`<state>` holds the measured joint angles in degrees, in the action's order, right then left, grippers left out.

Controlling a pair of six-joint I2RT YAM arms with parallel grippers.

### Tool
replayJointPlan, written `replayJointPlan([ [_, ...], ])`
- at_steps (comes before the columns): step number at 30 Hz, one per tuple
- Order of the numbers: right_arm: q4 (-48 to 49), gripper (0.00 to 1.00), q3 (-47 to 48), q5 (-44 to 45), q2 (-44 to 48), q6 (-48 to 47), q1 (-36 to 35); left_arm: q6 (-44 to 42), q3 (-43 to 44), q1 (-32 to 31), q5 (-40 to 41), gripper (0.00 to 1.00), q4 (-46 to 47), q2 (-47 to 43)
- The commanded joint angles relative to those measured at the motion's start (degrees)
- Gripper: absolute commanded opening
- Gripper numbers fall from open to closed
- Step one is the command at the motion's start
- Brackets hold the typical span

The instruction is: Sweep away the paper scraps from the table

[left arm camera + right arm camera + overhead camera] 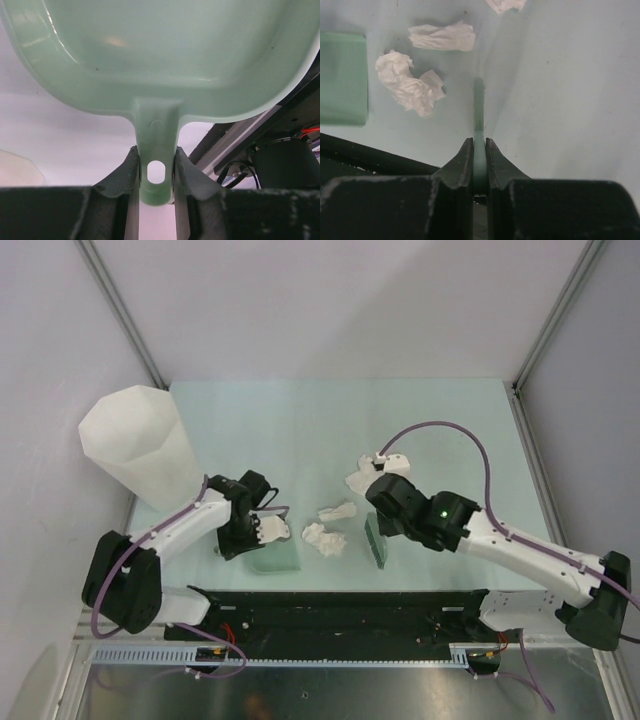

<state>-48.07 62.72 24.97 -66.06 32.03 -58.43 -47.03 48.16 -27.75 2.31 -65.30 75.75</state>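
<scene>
Left gripper (pixel 156 159): closed tight on the dustpan (pixel 274 552) handle, one finger on each side. The pan is at the front left of the table (pixel 450 420), near the black strip.

Right gripper (pixel 479 146): clamped on a thin green tool (pixel 478 107), seen edge-on. It is a brush, as the top view shows. It points down at the table.

Scraps (pixel 324 538): three visible on the table. Two lie between pan and brush, the nearer one just beside the pan's right edge. The third sits farther back, beside the right wrist.

Bin (pixel 140 445): at the table's left edge, well apart from the scraps.
</scene>
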Motion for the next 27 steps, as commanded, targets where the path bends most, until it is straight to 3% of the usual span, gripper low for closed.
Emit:
replayJointPlan([
  [1,4.73,0.00,0.83,-1.76,-5.37,3.83,-0.10,0.88,0.97,-0.55,-1.08,0.00,2.01,2.73],
  [9,27.57,0.00,2.40,-18.62,-16.89,3.39,-1.24,2.99,1.67,-1.08,-0.55,0.00,6.32,8.01],
  [12,33.30,0.00,8.02,-17.86,-20.06,0.24,-3.35,3.25,2.02,-1.08,-1.51,0.00,6.94,8.72],
  [18,23.67,0.00,19.46,-10.85,-23.06,-5.57,-6.34,3.69,3.17,-0.99,-5.90,0.00,8.25,6.44],
  [27,11.52,0.00,19.46,6.66,-5.32,-7.33,-6.08,5.54,4.66,0.41,-16.79,0.00,10.10,-2.43],
])
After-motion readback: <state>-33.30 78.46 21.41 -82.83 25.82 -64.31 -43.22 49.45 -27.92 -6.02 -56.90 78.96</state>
